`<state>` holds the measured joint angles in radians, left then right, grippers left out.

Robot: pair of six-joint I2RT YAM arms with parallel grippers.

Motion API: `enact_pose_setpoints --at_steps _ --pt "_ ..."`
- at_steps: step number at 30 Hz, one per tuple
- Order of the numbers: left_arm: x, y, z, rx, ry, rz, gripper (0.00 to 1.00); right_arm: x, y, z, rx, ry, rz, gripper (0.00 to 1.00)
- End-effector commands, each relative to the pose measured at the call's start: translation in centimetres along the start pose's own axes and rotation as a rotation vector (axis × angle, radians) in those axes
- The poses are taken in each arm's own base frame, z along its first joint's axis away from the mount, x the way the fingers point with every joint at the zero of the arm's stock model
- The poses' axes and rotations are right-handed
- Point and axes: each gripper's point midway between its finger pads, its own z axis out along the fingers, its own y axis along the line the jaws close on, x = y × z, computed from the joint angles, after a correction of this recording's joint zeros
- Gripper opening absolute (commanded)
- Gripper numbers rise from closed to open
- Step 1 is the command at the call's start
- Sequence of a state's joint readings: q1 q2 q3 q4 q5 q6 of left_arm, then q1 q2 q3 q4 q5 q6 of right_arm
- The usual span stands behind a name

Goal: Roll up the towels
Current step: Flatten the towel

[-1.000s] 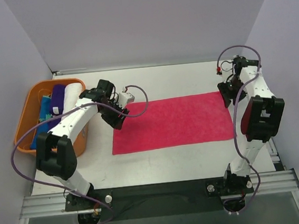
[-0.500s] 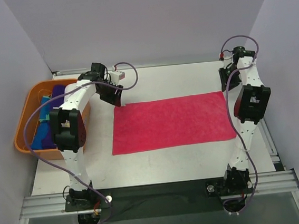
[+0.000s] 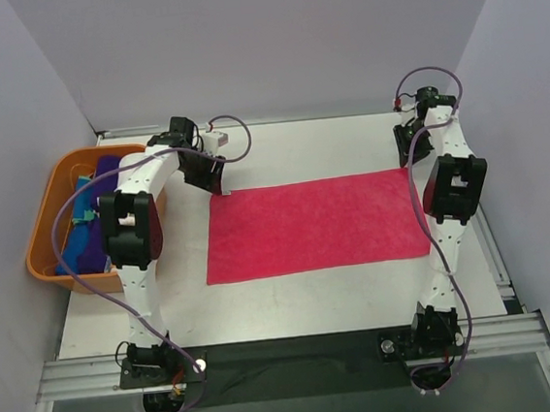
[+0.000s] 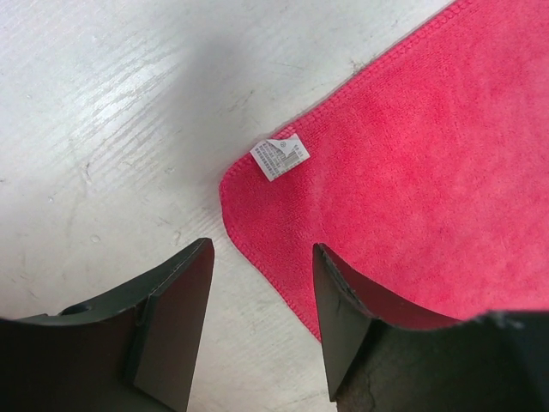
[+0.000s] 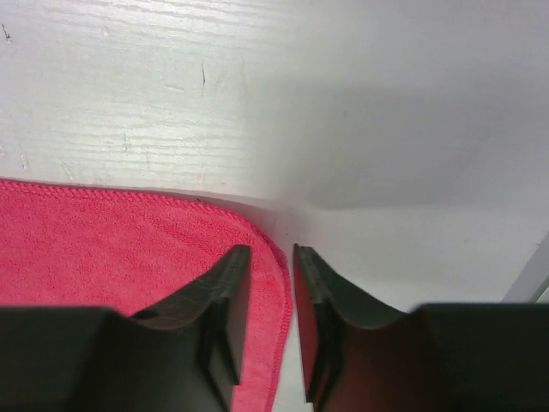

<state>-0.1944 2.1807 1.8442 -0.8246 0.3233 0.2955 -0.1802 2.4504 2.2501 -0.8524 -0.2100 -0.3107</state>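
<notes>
While the pink towel [image 3: 316,224] lies flat, unrolled, the left gripper [image 4: 262,249] is spread and the right gripper [image 5: 271,251] is nearly together (pinching it? can't tell).

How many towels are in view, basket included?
4: hot pink towel flat on the table; dark purple towel, teal towel and white towel in the orange basket. The left arm covers part of it, so more may be hidden.
</notes>
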Motion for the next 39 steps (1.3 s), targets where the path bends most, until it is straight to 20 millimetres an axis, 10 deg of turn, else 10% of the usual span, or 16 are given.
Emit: enact_pose_setpoints --at_steps 1,14,39 --pt "-2.2 1.3 -0.5 -0.029 -0.067 0.0 0.6 -0.4 0.1 0.0 0.029 0.007 -0.006 0.23" --pt "-2.3 1.8 0.7 0.007 -0.068 -0.018 0.6 0.4 -0.5 0.6 0.071 0.043 -0.021 0.33" --pt "-1.9 1.8 3.2 0.049 -0.039 -0.045 0.53 1.6 -0.4 1.9 0.053 0.085 -0.052 0.0"
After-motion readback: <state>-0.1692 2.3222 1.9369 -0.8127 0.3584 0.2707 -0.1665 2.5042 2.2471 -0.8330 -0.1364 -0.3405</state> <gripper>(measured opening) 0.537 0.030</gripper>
